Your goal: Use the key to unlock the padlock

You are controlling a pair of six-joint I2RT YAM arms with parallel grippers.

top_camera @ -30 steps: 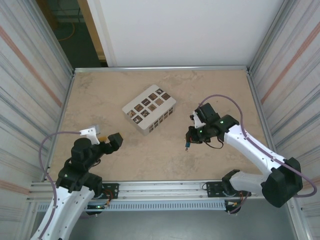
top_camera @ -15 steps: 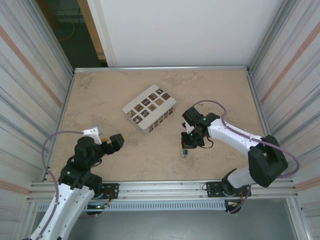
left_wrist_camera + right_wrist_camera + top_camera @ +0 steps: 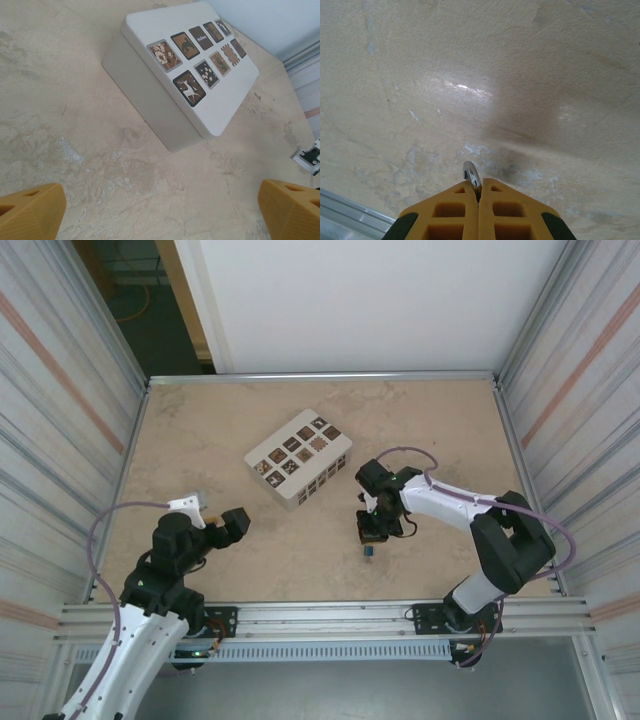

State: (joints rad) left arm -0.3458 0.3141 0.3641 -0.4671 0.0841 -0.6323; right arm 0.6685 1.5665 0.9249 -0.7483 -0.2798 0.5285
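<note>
closest to you, a little right of the middle of the worktop's (image 3: 200,430) near edge, is a blue speck in the overhead view, moving with your right claw.

just past it is your right claw (image 3: 372,531), pointing down. the right wrist view gives the detail: the right claw (image 3: 479,186) is pressed fully together. a thin silvery sliver, the key (image 3: 471,175), is pinched between the yellow tips, its rounded end poking out over bare worktop.

your left claw (image 3: 228,523) hangs by the left edge, toward the near left corner. it is spread wide with nothing in it. in the left wrist view the left claw (image 3: 160,215) has one yellow tip in each lower corner.

farther off, about mid-worktop, is the white box (image 3: 275,440), set at an angle to the edges. the left wrist view shows the white box (image 3: 150,110) with a plain side wall and dark patterned tiles (image 3: 189,88) on its lid: flowers, a deer. one tile carries a short pale word, too small to read. the overhead view shows small dark squares along another side.
</note>
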